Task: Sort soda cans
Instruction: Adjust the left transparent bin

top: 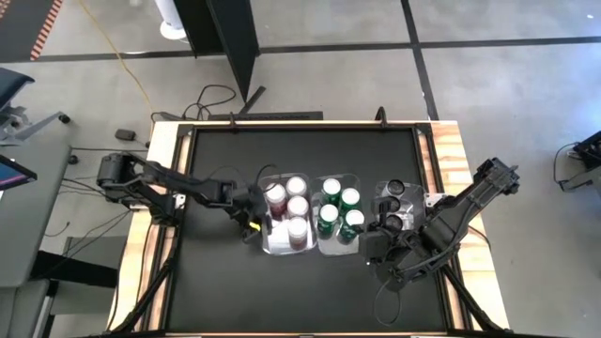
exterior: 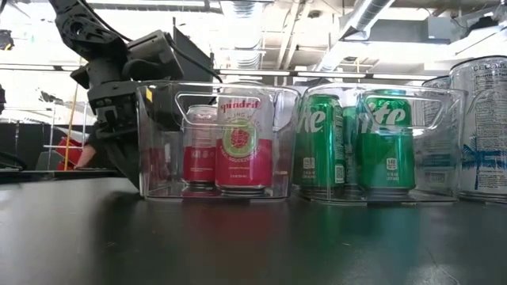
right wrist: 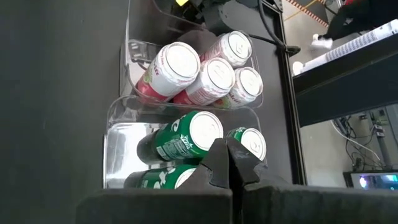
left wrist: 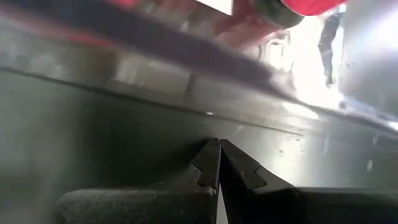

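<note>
Three clear bins stand side by side mid-table. The left bin [top: 264, 246] holds several red-and-pink soda cans [exterior: 238, 142], the middle bin [top: 324, 252] several green cans [exterior: 384, 146], and the right bin dark-topped cans [top: 394, 202]. All the cans stand upright on their bases. My left gripper [top: 252, 221] is shut and low by the table, just outside the red cans' bin on its left side [exterior: 127, 162]. My right gripper [top: 374, 246] is shut and held high near the green and dark bins; its wrist view looks down on the green cans [right wrist: 186, 140] and red cans [right wrist: 186, 68]. My left gripper slants down with its shut fingertips [left wrist: 210, 152] close to the foot of the red cans' bin's left outer wall [left wrist: 186, 81]. Whether the tips touch the wall or the table, I cannot tell. My right gripper touches nothing.
The black tabletop [top: 216, 291] lies bare in front of and behind the bins, inside a wooden frame [top: 451, 150]. The right arm's links [top: 470, 202] reach over the table's right edge, next to the dark cans' bin.
</note>
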`<state>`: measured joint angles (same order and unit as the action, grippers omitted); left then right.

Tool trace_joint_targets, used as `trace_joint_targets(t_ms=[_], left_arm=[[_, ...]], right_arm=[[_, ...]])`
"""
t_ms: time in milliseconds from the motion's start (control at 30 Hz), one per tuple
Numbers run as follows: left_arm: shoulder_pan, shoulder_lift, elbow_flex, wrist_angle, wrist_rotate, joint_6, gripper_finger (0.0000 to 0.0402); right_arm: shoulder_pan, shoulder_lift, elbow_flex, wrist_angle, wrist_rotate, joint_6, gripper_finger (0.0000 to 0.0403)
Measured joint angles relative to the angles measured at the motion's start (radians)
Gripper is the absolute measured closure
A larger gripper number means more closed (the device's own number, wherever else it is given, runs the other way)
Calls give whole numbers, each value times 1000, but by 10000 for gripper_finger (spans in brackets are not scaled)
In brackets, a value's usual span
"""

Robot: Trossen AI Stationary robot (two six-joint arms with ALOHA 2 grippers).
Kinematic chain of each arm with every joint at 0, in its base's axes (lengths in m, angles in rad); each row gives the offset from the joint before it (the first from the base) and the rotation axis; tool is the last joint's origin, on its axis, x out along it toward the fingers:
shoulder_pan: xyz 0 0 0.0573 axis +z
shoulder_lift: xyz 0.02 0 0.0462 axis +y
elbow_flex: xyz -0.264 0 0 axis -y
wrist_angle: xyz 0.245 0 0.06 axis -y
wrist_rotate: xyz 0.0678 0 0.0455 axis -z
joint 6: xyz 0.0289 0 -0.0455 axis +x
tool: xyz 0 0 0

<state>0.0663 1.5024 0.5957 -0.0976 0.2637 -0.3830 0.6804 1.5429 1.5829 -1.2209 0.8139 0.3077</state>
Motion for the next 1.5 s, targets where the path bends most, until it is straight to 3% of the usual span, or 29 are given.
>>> trace_joint_targets(t_ms=[500,967,1500], left_arm=[[121,3,49,-20,-100,121,401],[136,10,111,-7,-110,254,401],[136,118,120,145,-50,241,401]], right_arm=[[0,0,0,-3,0,28,403],[0,0,0,-3,0,27,403],[0,0,0,-3,-2,59,403]])
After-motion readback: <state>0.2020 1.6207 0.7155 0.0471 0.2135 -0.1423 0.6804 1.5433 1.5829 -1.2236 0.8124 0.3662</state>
